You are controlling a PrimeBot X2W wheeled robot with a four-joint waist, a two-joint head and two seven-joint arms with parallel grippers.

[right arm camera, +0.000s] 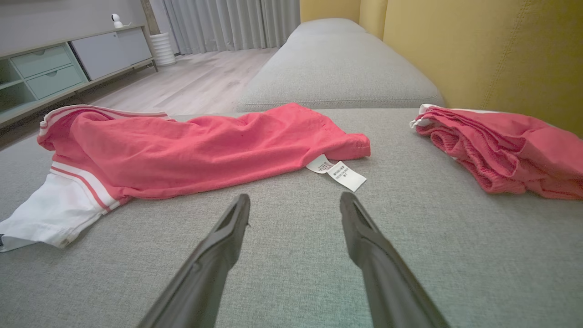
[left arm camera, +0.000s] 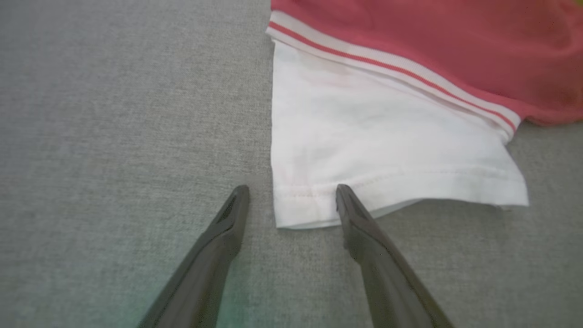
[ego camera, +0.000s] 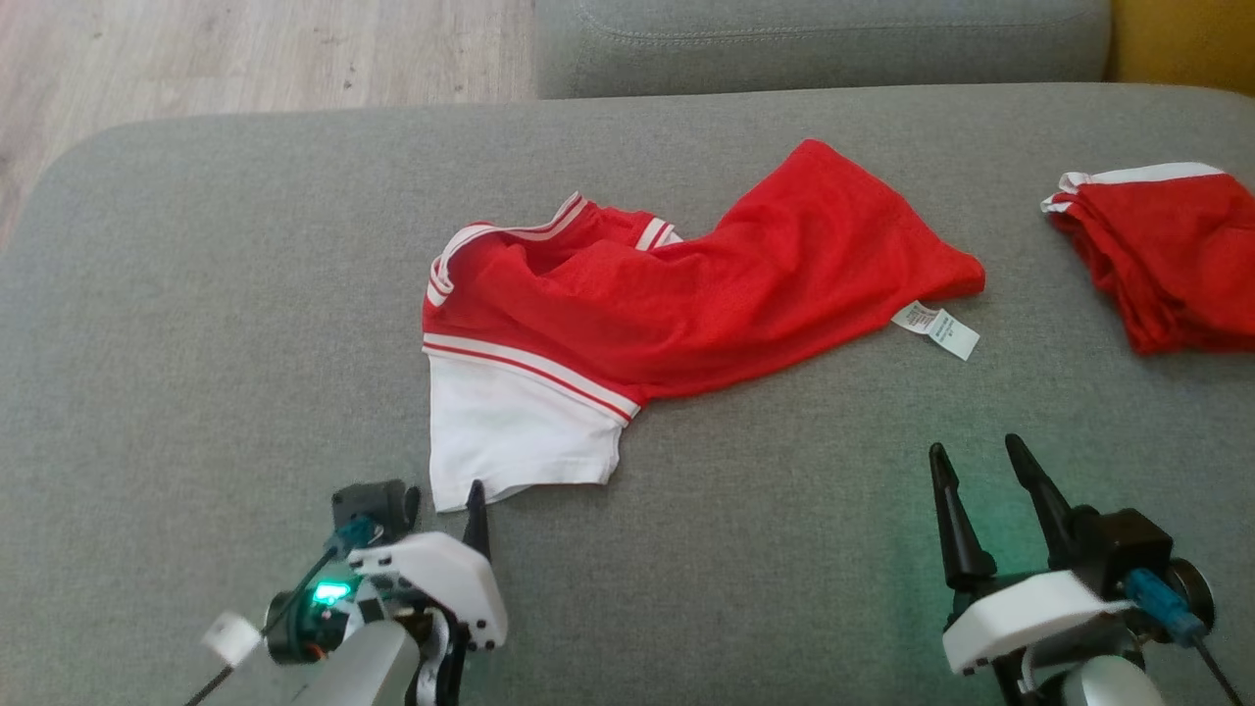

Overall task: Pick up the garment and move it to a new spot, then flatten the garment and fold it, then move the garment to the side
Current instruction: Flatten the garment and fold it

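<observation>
Pick-up step: garment not yet grasped.
The garment [ego camera: 667, 294] lies rumpled on the sofa [ego camera: 196, 294], its white hem corner at the left gripper's [left arm camera: 291, 188] spread, empty fingertips. The right gripper [ego camera: 977, 446], also spread and empty, is near it. Likely next: pinch the hem.

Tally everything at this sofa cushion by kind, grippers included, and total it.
Red-and-white garments: 2, the spread-out garment and the bunched garment at the right
Grippers: 2, the left gripper and the right gripper, both with jaws open
Total: 4
</observation>
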